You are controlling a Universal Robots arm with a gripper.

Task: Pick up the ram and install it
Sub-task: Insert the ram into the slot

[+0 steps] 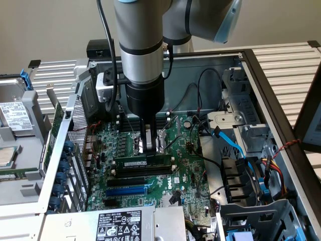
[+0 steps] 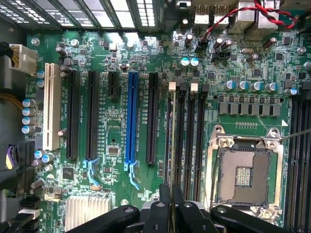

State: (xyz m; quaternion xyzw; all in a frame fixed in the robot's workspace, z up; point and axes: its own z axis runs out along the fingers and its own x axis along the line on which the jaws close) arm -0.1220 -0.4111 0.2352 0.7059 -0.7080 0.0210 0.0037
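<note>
- A pale slatted desk (image 1: 286,65) is carrying an open computer case (image 1: 235,55) lying on its side, with a plain beige wall standing behind it.
- The green motherboard (image 1: 185,165) (image 2: 112,145) is facing up inside the case, directly under the pincer.
- The arm is reaching straight down into the case, and the pincer (image 1: 149,153) (image 2: 171,194) is standing nearly closed, its two fingers pinching the ram (image 1: 143,163) (image 2: 171,145) by the top edge near the middle.
- The ram is standing on edge straight beneath the pincer, at the bank of memory slots (image 2: 192,141); whether it is fully seated cannot be told.
- Its long axis is running level with the board, across the exterior view from left to right, parallel to the blue expansion slot (image 1: 128,191) (image 2: 130,116) lying a few slots off to one side of the pincer.
- The bare CPU socket (image 2: 245,172) is sitting near the pincer on the ram's other side.
</note>
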